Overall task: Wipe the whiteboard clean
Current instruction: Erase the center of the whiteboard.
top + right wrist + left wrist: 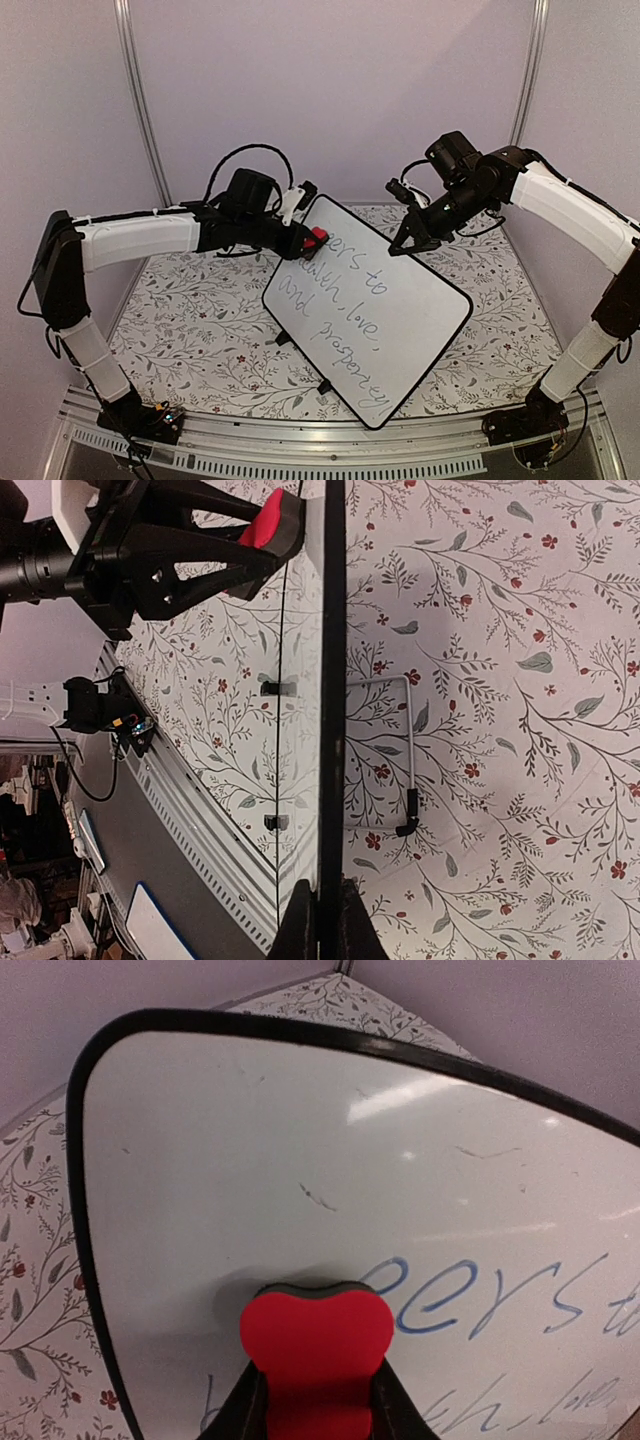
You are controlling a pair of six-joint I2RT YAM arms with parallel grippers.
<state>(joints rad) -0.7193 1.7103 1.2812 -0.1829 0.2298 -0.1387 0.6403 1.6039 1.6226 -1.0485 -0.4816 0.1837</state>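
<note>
The whiteboard (400, 300) stands tilted on the floral table, with blue cursive lines across it. My left gripper (305, 240) is shut on a red eraser (317, 237) pressed against the board's upper left corner. In the left wrist view the eraser (315, 1340) sits between my black fingers (235, 1415), its dark felt on the whiteboard (250, 1140) just left of the letters "eers"; the area above is wiped, with faint smudges. My right gripper (408, 244) is shut on the board's top edge. The right wrist view shows the rim (333, 680) edge-on between the jaws of the right gripper (325, 925).
A floral cloth (190, 330) covers the table. Behind the board, a wire stand leg (408, 750) with a black tip rests on the cloth. The board's small black feet (323, 386) face the near side. A metal rail (300, 445) runs along the front edge.
</note>
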